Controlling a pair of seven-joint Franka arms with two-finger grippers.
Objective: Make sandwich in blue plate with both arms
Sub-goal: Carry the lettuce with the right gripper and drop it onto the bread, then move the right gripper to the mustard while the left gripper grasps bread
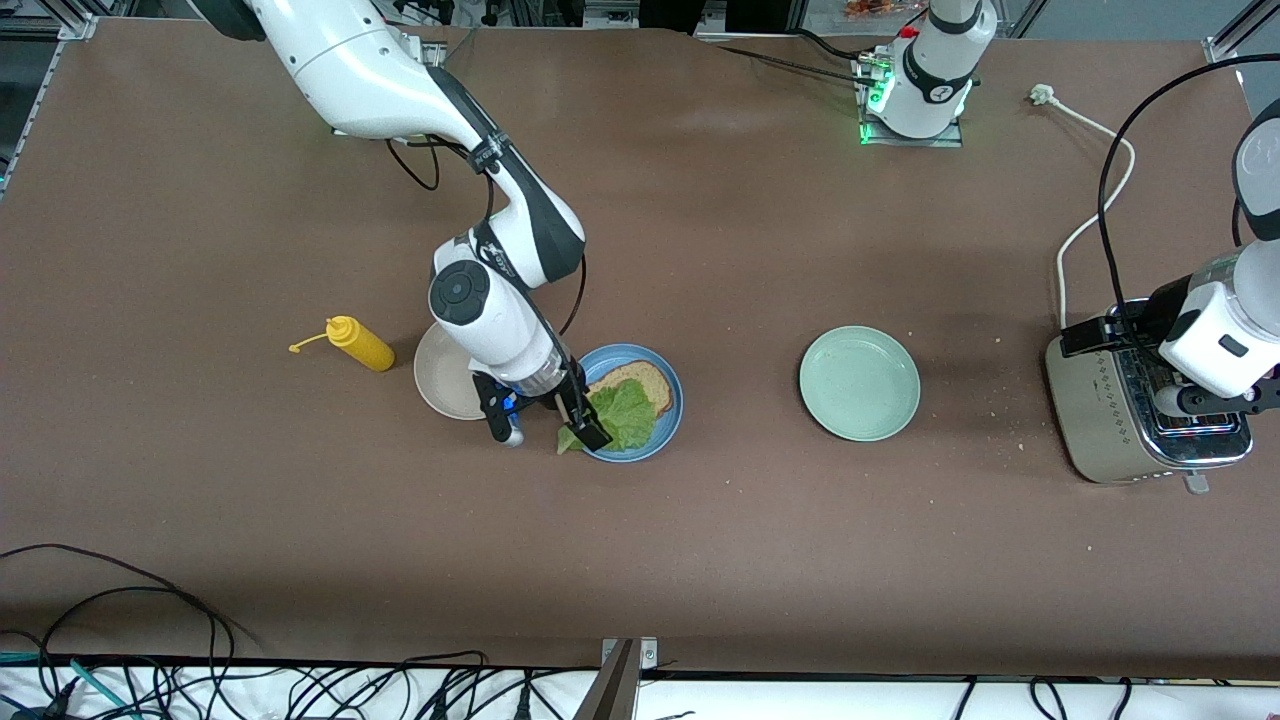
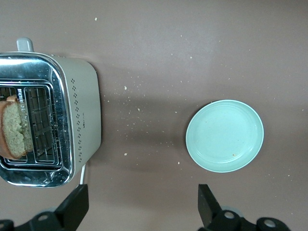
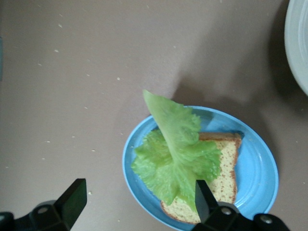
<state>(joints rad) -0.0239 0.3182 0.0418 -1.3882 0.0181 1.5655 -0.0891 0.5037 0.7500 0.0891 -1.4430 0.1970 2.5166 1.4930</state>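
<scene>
Lettuce [image 1: 625, 412] on bread [image 1: 640, 380], in plate [image 1: 668, 420]

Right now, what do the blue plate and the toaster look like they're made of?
Blue plate: probably plastic or melamine, smooth with a soft sheen, uniform color. Toaster: polished metal top with mirror-like reflections; pale matte side panel, maybe painted metal or plastic.

A yellow squeeze bottle [image 1: 360, 343] is laid beside a beige plate [image 1: 440, 375]. A pale green plate [image 1: 859, 383] is set at nine o'clock from a silver toaster [image 1: 1135, 415].
</scene>
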